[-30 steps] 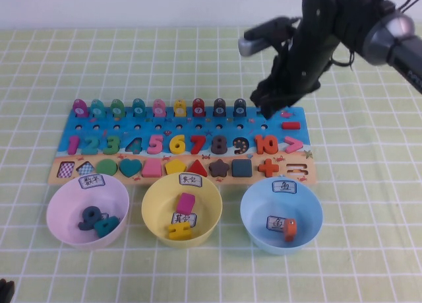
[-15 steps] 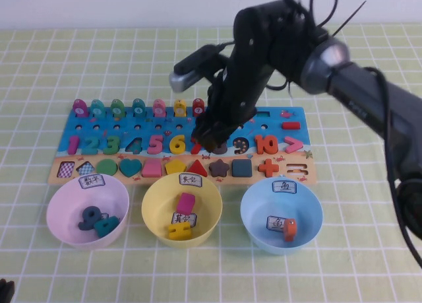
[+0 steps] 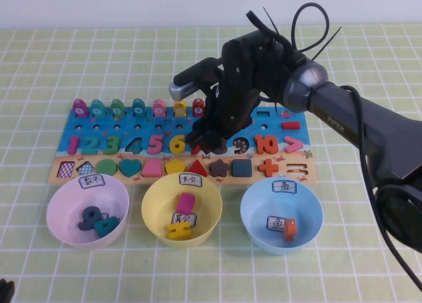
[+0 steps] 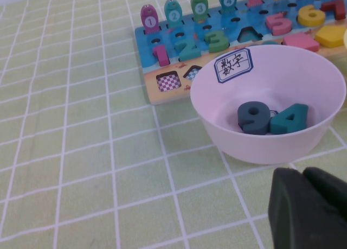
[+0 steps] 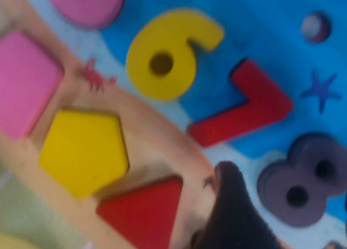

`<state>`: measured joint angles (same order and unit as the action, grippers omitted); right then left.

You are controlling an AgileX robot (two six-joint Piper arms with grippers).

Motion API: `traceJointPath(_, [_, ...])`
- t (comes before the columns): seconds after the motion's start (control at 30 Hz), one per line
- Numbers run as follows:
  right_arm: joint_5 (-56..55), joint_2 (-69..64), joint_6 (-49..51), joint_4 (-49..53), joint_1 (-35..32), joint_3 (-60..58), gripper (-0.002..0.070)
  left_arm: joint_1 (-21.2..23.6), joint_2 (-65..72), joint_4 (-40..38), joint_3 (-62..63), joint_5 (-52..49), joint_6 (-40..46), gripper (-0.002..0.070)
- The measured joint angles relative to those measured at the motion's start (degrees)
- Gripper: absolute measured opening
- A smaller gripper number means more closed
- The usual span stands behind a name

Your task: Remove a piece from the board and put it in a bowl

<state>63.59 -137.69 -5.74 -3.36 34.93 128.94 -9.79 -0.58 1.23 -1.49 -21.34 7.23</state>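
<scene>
Even, bright diffuse light, probably from overhead; soft shadows under the bowls on the tabletop (image 3: pixel 369 72). High view sharp. Right wrist view badly blurred, too close to focus. Left wrist view clear, near edge soft.

We are seeing the dark purple wooden numeral 8 (image 5: pixel 303 178) lying flat in the blue-and-tan wooden puzzle board (image 3: pixel 86 128), behind the yellow plastic bowl.

Right arm stretched in from the right, wrist bent down; right gripper (image 3: pixel 206 143) low over table centre, jaws apart. Left gripper (image 4: pixel 306 208) parked at near-left corner, arm out of sight.
</scene>
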Motion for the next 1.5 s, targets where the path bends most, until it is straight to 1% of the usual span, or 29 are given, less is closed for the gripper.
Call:
traceJointPath(0.17, [-2.52, 0.00, 4.50, 0.82, 0.00, 0.14, 0.0386, 0.00, 0.00, 0.00, 0.00, 0.00, 0.00, -0.0004])
traceJointPath(0.37, [-2.66, -0.14, 7.90, 3.36, 0.00, 0.17, 0.0386, 0.00, 0.00, 0.00, 0.00, 0.00, 0.00, -0.0005])
traceJointPath(0.63, [-2.42, -1.86, 10.91, 4.19, 0.00, 0.27, 0.0386, 0.00, 0.00, 0.00, 0.00, 0.00, 0.00, -0.0005])
traceJointPath(0.9, [-2.21, -1.86, 11.64, 4.32, 0.00, 0.27, 0.0384, 0.00, 0.00, 0.00, 0.00, 0.00, 0.00, -0.0005])
traceJointPath(1.03, [-1.99, -1.86, 11.62, 4.43, 0.00, 0.36, 0.0348, 0.00, 0.00, 0.00, 0.00, 0.00, 0.00, -0.0005])
traceJointPath(1.07, [-1.76, -1.86, 11.62, 4.31, 0.00, 0.36, 0.0321, 0.00, 0.00, 0.00, 0.00, 0.00, 0.00, -0.0005])
traceJointPath(1.17, [-1.63, -1.86, 11.75, 4.05, 0.00, 0.36, 0.0281, 0.00, 0.00, 0.00, 0.00, 0.00, 0.00, -0.0005])
traceJointPath(1.5, [-1.52, -1.86, 11.89, 4.05, 0.00, 0.36, 0.0279, 0.00, 0.00, 0.00, 0.00, 0.00, 0.00, -0.0005])
